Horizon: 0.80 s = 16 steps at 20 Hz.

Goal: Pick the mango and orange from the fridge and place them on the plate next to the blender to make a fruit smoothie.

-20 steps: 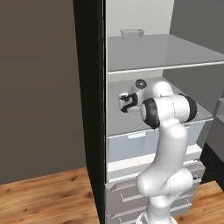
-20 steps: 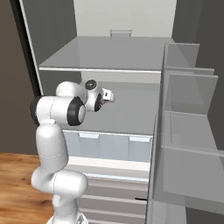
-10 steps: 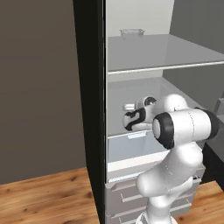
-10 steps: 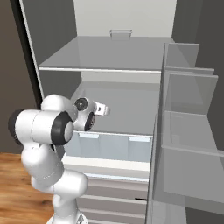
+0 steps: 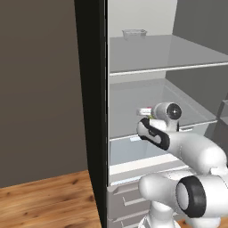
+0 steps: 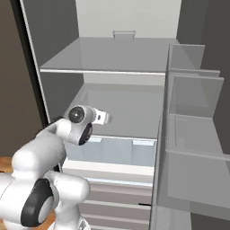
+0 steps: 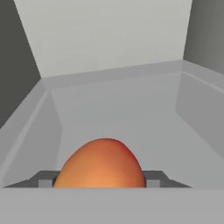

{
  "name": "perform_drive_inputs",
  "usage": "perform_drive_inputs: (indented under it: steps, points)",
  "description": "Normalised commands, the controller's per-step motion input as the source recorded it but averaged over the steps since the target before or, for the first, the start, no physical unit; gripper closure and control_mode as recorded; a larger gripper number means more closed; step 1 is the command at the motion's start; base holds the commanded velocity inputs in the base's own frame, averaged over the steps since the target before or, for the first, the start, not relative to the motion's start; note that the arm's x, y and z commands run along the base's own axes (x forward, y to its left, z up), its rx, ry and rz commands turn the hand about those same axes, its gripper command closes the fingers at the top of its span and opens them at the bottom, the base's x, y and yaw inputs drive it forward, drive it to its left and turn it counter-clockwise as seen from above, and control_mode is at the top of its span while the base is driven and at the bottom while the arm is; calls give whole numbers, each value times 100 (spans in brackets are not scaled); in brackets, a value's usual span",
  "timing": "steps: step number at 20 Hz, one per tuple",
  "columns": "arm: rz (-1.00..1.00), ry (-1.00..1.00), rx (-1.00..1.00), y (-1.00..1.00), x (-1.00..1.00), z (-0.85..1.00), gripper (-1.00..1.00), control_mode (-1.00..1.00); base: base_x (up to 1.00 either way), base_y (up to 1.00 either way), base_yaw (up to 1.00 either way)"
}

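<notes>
My gripper [image 7: 99, 181] is shut on the mango [image 7: 101, 164], an egg-shaped yellow-orange fruit, redder at its top, that sits between the two finger tips. In the left base view the gripper [image 5: 144, 111] hangs just above the middle glass shelf of the fridge [image 5: 156, 69], with a sliver of yellowish fruit beside it. From the right base view the gripper [image 6: 107, 118] is over the front of that same shelf in the fridge [image 6: 103, 72]. The orange, the plate and the blender are out of view.
A small clear container [image 5: 133, 32] stands at the back of the top shelf. The clear crisper drawer [image 6: 121, 150] lies below the hand, with grey drawers under it. The open fridge door with its bins [image 6: 193, 134] stands to the right. The black fridge side [image 5: 91, 111] rises at the left.
The arm has folded down and back, its elbow dropping low in front of the drawers. The hand has stayed at the middle shelf, shifting slightly toward the front.
</notes>
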Motion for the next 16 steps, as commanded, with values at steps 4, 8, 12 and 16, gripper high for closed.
perform_drive_inputs:
  steps: [4,8,12,16]
  points:
    - [0,8,1,-9,-95,91,100,-100,0,0,0]
    - [0,17,0,0,-87,79,100,-100,0,0,0]
    - [0,26,0,0,-95,52,100,-100,0,0,0]
    - [0,18,1,-4,-99,14,100,-100,0,0,0]
